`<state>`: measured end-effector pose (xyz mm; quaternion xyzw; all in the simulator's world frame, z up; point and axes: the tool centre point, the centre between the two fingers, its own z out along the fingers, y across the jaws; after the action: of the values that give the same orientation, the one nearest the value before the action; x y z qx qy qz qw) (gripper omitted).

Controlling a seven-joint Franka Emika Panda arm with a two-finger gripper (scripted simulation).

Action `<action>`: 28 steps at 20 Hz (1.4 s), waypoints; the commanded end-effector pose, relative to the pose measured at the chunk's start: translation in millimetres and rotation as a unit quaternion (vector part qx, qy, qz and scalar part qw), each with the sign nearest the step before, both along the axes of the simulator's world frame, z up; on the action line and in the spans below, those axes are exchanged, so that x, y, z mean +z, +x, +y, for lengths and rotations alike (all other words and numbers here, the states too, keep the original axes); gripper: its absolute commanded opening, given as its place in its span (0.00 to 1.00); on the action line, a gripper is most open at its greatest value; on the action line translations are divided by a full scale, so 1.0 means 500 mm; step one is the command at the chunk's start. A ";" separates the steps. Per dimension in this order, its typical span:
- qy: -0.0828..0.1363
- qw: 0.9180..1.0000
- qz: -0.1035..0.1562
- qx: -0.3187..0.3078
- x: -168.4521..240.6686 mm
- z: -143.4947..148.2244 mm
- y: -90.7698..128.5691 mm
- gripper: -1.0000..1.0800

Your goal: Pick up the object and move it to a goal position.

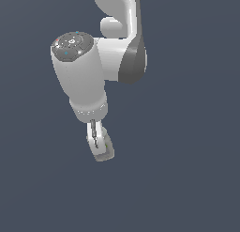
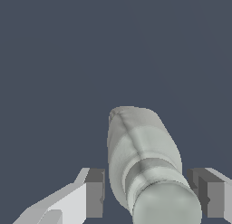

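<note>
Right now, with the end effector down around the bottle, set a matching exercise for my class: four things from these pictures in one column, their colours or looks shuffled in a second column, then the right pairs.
Things
1. bottle
2. finger pad
3. arm
4. ground

Looks
A. plain dark blue-grey all over
B. smooth white shell with a dark grey band
C. pale grey-white with a round cap
D. small dark grey block on a white finger

Pairs: 1-C, 2-D, 3-B, 4-A
</note>
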<state>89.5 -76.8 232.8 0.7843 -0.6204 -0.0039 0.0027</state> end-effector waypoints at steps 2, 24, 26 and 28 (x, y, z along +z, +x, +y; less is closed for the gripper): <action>0.000 1.000 -0.006 0.000 0.036 0.008 -0.007 0.00; -0.001 1.000 -0.005 -0.001 0.432 0.147 -0.191 0.00; -0.001 1.000 -0.005 -0.001 0.473 0.162 -0.209 0.00; -0.001 1.000 -0.005 -0.001 0.514 0.176 -0.227 0.00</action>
<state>-16.8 6.0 467.8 0.7838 -0.6209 -0.0039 0.0041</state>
